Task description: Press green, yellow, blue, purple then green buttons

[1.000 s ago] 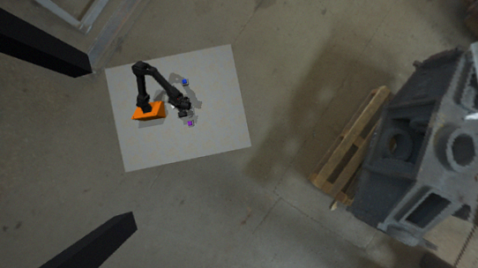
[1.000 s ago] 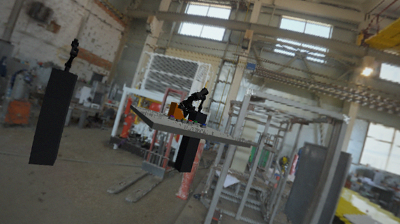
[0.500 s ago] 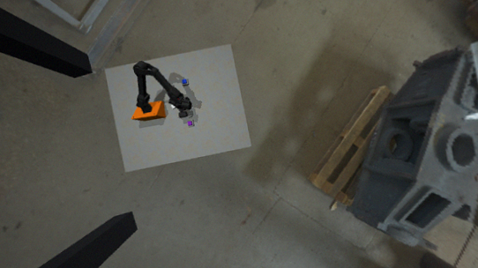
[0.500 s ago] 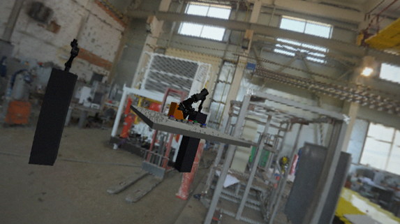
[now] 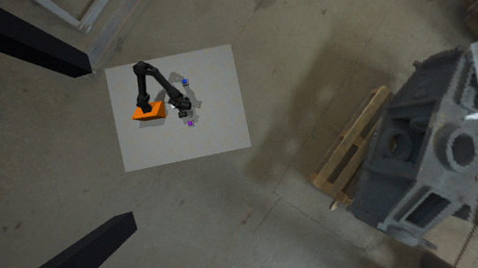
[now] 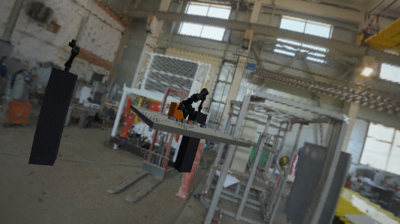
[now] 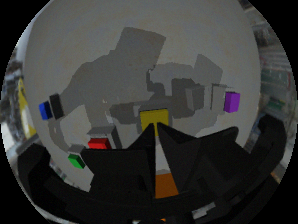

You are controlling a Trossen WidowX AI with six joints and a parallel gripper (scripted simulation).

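My gripper (image 6: 184,116) (image 7: 155,126) is shut and empty, with its fingertips pointing down at the near edge of the yellow button (image 7: 154,117); whether they touch it I cannot tell. The arm hides the yellow button in the top view. The green button (image 7: 76,161) (image 6: 196,122) is at the lower left in the wrist view, partly behind the gripper's body. The blue button (image 5: 184,82) (image 6: 204,124) (image 7: 45,110) is at the far left of the wrist view. The purple button (image 5: 190,123) (image 6: 172,117) (image 7: 232,102) is on its right.
A red button (image 7: 99,143) (image 6: 190,121) stands between the green and yellow ones. A grey block (image 7: 195,98) stands between the yellow and purple buttons. A small white block (image 5: 173,106) lies near the orange base (image 5: 149,111) (image 6: 175,111) of the arm.
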